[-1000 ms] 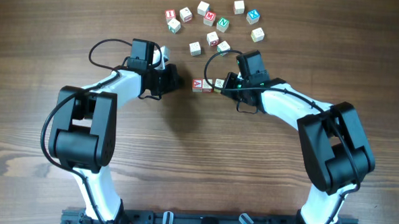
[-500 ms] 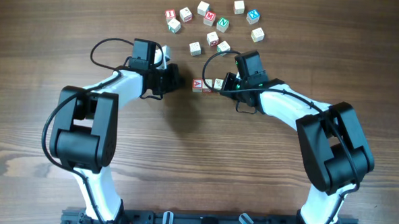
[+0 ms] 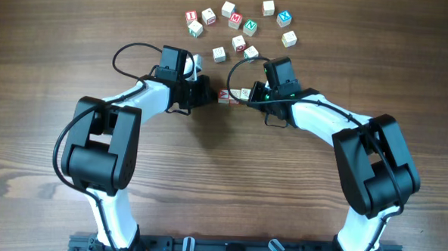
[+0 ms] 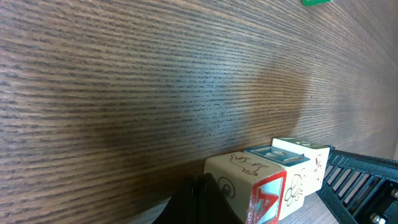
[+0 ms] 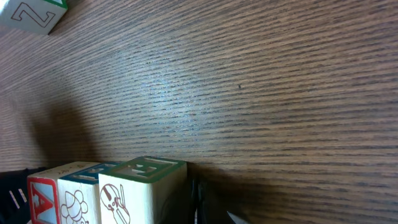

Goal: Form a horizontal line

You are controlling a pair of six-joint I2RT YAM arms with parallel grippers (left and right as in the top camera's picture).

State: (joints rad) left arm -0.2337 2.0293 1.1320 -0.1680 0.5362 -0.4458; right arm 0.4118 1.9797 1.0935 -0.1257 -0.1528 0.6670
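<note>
Jaws of both grippers were clenched shut. From overhead, the left gripper (image 3: 209, 94) and right gripper (image 3: 249, 94) met opposite ends of the short row of cubes (image 3: 228, 96) on a brown, straight-grained wooden table (image 3: 206, 185), with loose cubes (image 3: 240, 24) scattered well apart beyond it. The left wrist view showed the row of cubes (image 4: 267, 180) as pale, square-edged wood with a red-printed end face, a dark finger (image 4: 186, 208) against it. The right wrist view showed three touching cubes (image 5: 112, 186), red "A" outermost, a green-printed top at the opposite end.
</note>
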